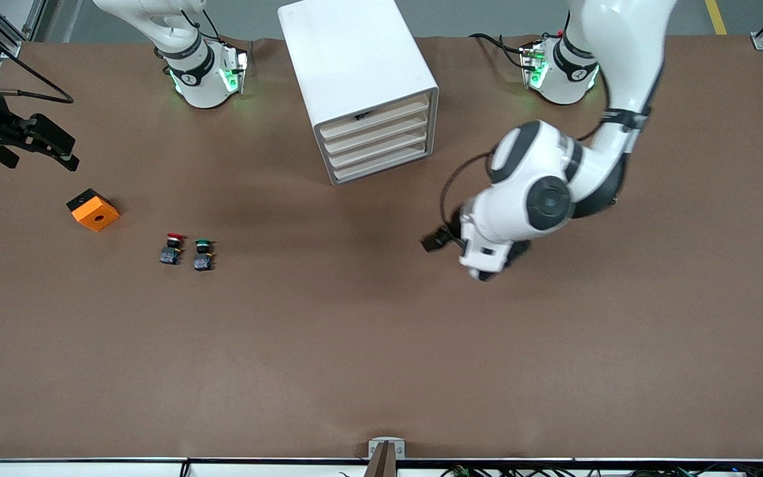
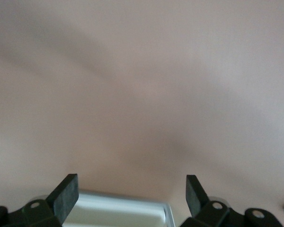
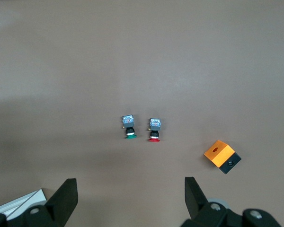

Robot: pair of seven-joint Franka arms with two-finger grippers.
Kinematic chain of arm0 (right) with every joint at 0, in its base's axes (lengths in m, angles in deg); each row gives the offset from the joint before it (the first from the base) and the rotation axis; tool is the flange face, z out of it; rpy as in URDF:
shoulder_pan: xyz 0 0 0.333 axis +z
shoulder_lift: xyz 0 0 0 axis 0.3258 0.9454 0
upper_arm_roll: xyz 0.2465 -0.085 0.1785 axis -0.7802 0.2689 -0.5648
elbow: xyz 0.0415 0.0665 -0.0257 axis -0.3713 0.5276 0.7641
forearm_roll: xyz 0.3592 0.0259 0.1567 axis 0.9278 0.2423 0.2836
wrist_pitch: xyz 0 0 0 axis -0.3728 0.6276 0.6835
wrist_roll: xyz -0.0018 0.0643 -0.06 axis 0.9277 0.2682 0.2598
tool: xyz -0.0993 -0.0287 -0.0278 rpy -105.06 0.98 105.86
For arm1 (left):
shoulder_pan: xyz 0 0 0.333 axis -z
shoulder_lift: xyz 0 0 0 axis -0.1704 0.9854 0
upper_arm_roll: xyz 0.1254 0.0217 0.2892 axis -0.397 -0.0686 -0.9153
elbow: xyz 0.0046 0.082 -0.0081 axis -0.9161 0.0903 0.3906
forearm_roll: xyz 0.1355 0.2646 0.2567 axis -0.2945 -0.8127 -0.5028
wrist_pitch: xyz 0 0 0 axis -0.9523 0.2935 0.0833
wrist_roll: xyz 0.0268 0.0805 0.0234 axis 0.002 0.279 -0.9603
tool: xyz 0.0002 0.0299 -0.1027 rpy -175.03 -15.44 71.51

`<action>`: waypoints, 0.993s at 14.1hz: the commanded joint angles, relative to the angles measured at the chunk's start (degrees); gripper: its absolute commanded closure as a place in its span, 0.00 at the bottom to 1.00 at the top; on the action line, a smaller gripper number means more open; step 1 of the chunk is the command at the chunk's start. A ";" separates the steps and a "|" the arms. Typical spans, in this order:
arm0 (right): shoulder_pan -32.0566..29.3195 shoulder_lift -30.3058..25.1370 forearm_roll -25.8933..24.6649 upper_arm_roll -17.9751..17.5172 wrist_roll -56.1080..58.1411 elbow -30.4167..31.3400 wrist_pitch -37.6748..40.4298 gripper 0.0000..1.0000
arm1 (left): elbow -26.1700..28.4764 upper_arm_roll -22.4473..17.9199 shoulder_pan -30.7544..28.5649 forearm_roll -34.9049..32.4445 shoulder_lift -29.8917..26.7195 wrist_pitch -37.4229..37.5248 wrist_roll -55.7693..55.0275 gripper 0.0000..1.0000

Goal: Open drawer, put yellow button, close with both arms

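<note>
Brown paper-like covering lay over the whole surface. Nearest the front camera, toward the right arm's end, stood the red-capped button and the green-capped button, just beside each other. No yellow-capped button showed in any view, so I could not tell where it was. A little farther off lay an orange block with a round hole.

The left tool hung over bare surface, nearer the camera than the cabinet, fingers apart and holding nothing. The right tool waited over the right arm's end of the surface, fingers likewise apart and empty.

Farthest, between the arm bases, stood the white cabinet. Its top drawer looked shut. Its front faced the camera, turned slightly toward the left arm's end, with its long axis running across the cabinet. It probably was light, stiff and easy-sliding; the front's small dark central mark seemed the likeliest hold.
</note>
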 commanded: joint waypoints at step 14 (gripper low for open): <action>-0.30 0.59 -0.64 -0.46 0.27 -1.20 0.29 0.00 | -0.34 1.82 -19.72 -14.42 -21.30 18.61 39.39 0.00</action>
